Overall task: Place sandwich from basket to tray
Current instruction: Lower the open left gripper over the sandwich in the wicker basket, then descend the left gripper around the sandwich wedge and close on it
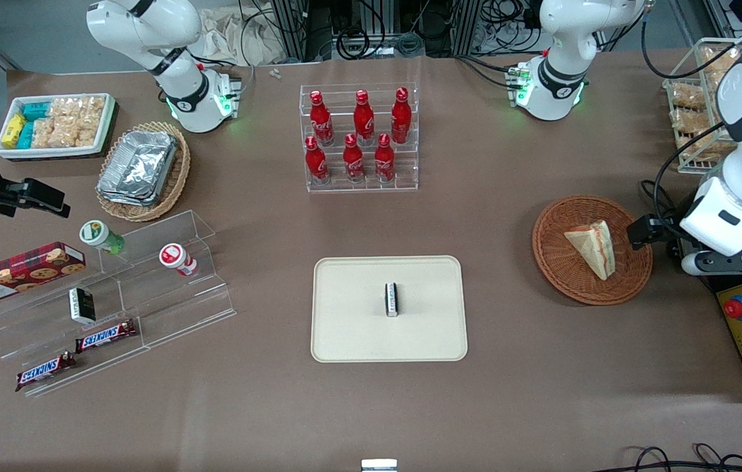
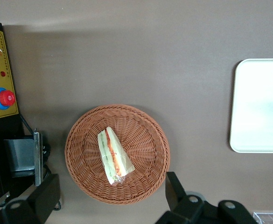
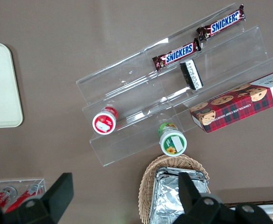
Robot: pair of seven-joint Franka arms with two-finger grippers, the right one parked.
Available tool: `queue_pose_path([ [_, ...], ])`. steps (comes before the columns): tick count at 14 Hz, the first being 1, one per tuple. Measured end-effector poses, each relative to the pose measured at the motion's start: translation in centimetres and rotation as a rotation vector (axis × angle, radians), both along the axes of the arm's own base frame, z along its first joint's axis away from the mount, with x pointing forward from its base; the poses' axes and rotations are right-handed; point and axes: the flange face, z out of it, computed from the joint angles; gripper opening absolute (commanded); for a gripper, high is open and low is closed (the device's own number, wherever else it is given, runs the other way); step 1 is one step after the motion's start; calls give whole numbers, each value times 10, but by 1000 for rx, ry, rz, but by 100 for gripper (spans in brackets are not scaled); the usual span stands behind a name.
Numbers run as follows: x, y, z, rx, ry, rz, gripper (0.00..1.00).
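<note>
The sandwich (image 1: 592,248) (image 2: 114,156), a wrapped pale wedge with red and green filling, lies in the round reddish-brown basket (image 1: 554,262) (image 2: 80,154) toward the working arm's end of the table. My gripper (image 1: 647,232) (image 2: 110,198) hangs high above the basket's rim on the side away from the tray. It is open wide, with nothing between its black fingers (image 2: 173,191). The cream tray (image 1: 345,328) (image 2: 257,116) lies flat near the table's middle, beside the basket.
A small dark-and-white packet (image 1: 391,299) lies in the middle of the tray. A control box with a red button (image 1: 738,308) (image 2: 2,99) sits by the basket. A rack of red bottles (image 1: 361,137) stands farther from the front camera than the tray.
</note>
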Motion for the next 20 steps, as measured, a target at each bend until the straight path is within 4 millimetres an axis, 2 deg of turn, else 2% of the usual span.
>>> queue_pose_path([
  [2,0,0,-8,1,22,3,100],
  [8,-7,1,-54,21,72,166,99],
  [10,-14,4,-79,26,57,219,99],
  [15,-52,5,-151,48,60,423,98],
  [20,-74,28,-204,37,49,483,99],
])
